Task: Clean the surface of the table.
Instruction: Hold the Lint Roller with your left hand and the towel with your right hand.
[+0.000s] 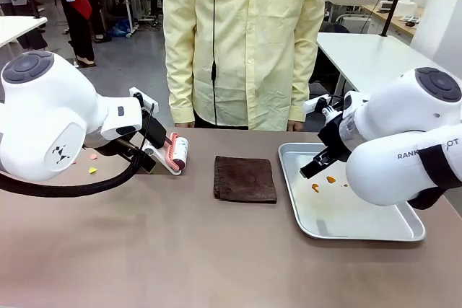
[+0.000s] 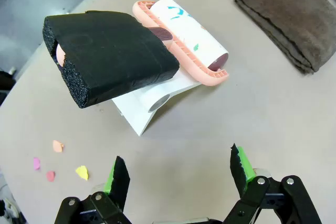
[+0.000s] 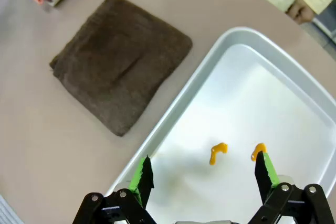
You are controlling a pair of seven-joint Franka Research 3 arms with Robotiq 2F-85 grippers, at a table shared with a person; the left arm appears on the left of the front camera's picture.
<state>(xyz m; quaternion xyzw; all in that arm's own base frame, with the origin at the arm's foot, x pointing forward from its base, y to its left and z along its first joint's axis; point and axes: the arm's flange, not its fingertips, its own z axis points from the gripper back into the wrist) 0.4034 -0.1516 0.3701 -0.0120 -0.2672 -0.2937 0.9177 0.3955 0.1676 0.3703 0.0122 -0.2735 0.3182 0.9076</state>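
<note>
The taupe-brown table (image 1: 180,250) carries a lint roller (image 1: 177,153) on a white stand, a folded brown cloth (image 1: 245,178) and a silver tray (image 1: 361,225). In the left wrist view the lint roller (image 2: 181,35) has a black foam handle (image 2: 110,51) and coloured bits stuck to its white roll. My left gripper (image 2: 178,169) hangs open just short of it, holding nothing. Small paper scraps (image 2: 82,172) lie on the table to its left. My right gripper (image 3: 205,170) is open above the tray (image 3: 294,93), close over two orange smears of sauce.
A person in a pale yellow shirt (image 1: 245,41) stands at the far edge with hands (image 1: 294,125) near the table rim. Paper scraps (image 1: 92,169) lie beside my left arm. The cloth (image 3: 123,61) sits just off the tray's left rim.
</note>
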